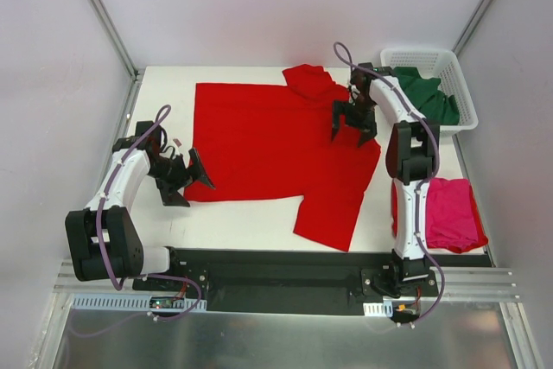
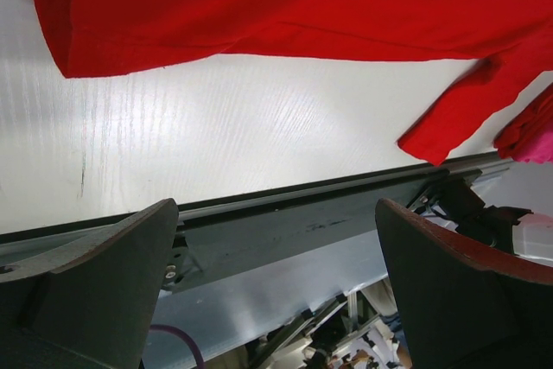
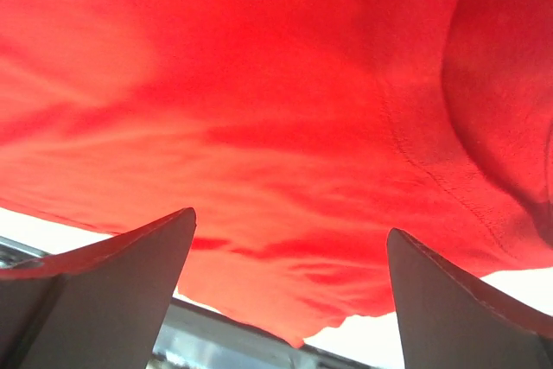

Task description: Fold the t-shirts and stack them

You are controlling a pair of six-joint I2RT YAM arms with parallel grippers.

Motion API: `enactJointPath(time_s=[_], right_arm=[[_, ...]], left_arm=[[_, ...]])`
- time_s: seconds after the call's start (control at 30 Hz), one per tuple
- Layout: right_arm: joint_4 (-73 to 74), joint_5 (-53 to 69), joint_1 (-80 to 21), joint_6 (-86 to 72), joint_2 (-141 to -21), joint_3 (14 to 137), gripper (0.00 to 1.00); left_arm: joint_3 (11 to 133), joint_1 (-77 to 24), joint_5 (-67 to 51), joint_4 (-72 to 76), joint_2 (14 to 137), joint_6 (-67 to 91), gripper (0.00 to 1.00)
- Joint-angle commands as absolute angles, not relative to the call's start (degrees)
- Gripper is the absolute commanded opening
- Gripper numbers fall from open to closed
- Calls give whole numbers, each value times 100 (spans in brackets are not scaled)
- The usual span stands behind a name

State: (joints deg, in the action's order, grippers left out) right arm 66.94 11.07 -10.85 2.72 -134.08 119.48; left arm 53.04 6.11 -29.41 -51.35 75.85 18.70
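Basket (image 1: 458,71): white plastic lattice, rectangular, with open-grid walls. It stands at the table's far right corner, beyond the right arm.
Basket contents: one dark green t-shirt (image 1: 428,97), crumpled into a heap that fills most of the interior.
Left gripper (image 1: 187,183): jaws spread fully wide and holding nothing. It sits low over bare table, just beside the near-left corner of the red t-shirt (in the left wrist view the table's near edge and the metal frame below it lie between its fingers (image 2: 112,274)).
Right gripper (image 1: 354,130): jaws likewise spread wide, with nothing clasped. It is poised over the right-hand end of the red t-shirt, near the bunched far sleeve. Whether its fingers (image 3: 112,283) touch the cloth cannot be told.
Red t-shirt (image 1: 276,149): spread flat across the middle of the table, lying sideways with its hem to the left. One sleeve points toward the near edge and the other is rumpled at the far edge.
Pink t-shirt (image 1: 451,213): folded into a rough rectangle at the near right of the table, beside the right arm. A red margin shows along its left and near edges.
Cloth: soft and matte with shallow wrinkles. A stitched seam curves across the right wrist view.
Table (image 1: 251,213): white and flat, with a fine streaked grain.
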Motion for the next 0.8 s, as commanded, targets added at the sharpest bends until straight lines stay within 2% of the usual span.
enactJointPath(time_s=[0.0,0.2,0.4,0.77], right_arm=[[6259,1476,-1090,44,-12954,12524,96],[5565,1819,-1090,-430,-13684,12990,96],[5546,1986,-1064,-755,-14325,13333,96],[5335,2145,-879,-1011,-14563,13430,96]], left_arm=[[5528,650,-2918,-5238,7532,1854,99],[5546,642,-2953,-5186,7401,1899,99],[5520,642,-2936,-5186,7251,1951,99],[5432,642,-2901,-5080,6944,2109,99]])
